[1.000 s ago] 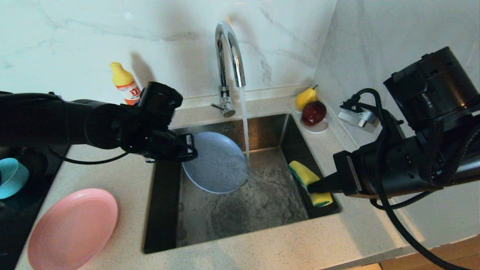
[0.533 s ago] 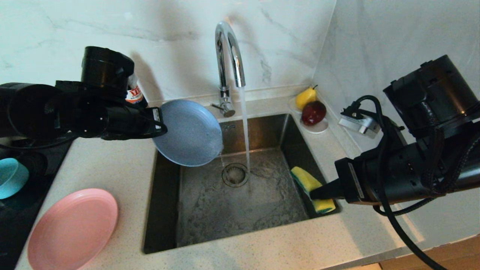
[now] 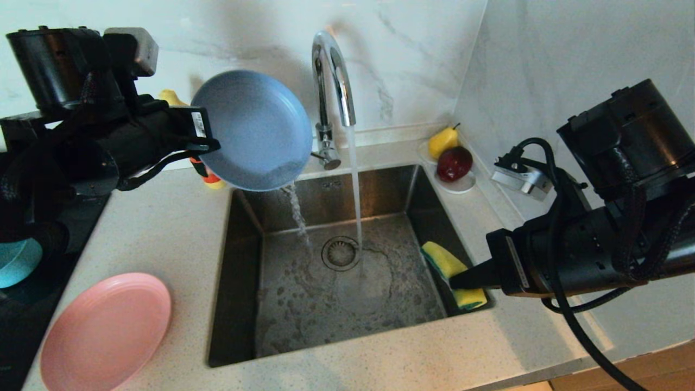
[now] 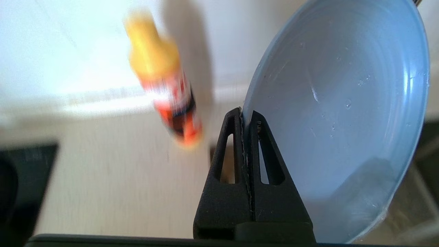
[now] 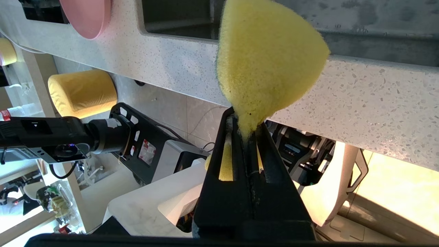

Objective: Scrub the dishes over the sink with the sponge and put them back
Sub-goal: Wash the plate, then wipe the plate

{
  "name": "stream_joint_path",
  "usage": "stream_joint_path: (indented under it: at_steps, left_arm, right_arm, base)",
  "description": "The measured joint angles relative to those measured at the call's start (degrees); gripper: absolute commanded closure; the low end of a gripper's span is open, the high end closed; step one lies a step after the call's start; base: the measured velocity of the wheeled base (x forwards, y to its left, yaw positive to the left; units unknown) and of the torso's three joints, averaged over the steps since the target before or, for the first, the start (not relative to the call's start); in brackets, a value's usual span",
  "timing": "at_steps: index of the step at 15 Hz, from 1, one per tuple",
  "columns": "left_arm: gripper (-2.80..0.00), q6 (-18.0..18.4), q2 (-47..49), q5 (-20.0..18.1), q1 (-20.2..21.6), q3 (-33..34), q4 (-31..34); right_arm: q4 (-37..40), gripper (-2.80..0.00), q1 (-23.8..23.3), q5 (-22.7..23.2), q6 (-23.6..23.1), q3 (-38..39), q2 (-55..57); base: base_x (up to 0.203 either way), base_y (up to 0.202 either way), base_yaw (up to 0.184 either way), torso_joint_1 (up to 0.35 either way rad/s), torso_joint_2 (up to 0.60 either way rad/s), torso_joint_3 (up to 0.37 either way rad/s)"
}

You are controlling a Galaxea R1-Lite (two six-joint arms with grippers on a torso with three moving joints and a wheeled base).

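**Blue plate held tilted above the sink's far left corner, sponge gripped at the right edge**

At the lower left of the head view, the pink plate (image 3: 106, 331) is seen lying flat on the speckled tabletop (image 3: 163, 239), near the tabletop's front edge. Just beyond it, at the left edge of the frame, part of the teal bowl (image 3: 19, 262) is visible on a dark surface. The sink (image 3: 239, 304) fills the middle of the frame, its wet floor marked by a round drain (image 3: 340, 253) at the centre. At the sink's right side, low in the frame, the sponge (image 3: 442, 259) is pinched in the right claw (image 3: 461, 279), whose jaws are closed tight on the yellow foam; in the right wrist view the sponge (image 5: 267, 58) is seen bulging out beyond the fingertips. Further back, water is seen falling from the arched tap (image 3: 331, 81) onto the floor beside the drain. At the upper left, the blue plate (image 3: 252, 130) is held by its rim in the left claw (image 3: 203, 144), jaws shut on the edge, the plate tipped steeply with its hollow facing the camera; a thin stream of water runs off its lower edge into the sink. Behind the left claw, an orange-and-yellow bottle (image 4: 164, 85) stands near the marble wall. At the far right corner of the tabletop, a yellow pear (image 3: 442, 141) and a dark red apple (image 3: 454, 163) rest on a small white saucer (image 3: 461, 185)
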Motion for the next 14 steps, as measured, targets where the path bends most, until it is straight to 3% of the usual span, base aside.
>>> stream_joint_path:
  at_steps: [2, 5, 11, 14]
  left_arm:
    - [0.00, 0.31, -0.82, -0.30, -0.01, 2.38, -5.61]
    - [0.00, -2.69, -2.65, -2.37, 0.00, 3.55, -4.36]
    - [0.00, -12.16, -11.09, -11.44, -0.04, 4.09, 14.81]
    - [0.00, -13.22, -16.11, -16.70, -0.11, 7.15, 16.91]
  right_arm:
    - [0.04, 0.00, 0.00, 0.05, 0.13, 0.02, -0.15]
    - [0.06, 0.00, 0.42, -0.02, 0.04, -0.29, -1.21]
    - [2.83, 0.00, 2.46, 0.24, -0.15, -4.41, -4.08]
    - [3.39, 0.00, 3.97, 2.11, -0.11, -6.74, -4.66]
  base:
    - [0.000, 0.000, 0.000, 0.000, 0.00, 0.000]
    - [0.000, 0.000, 0.000, 0.000, 0.00, 0.000]
    - [0.000, 0.000, 0.000, 0.000, 0.00, 0.000]
    - [0.000, 0.000, 0.000, 0.000, 0.00, 0.000]
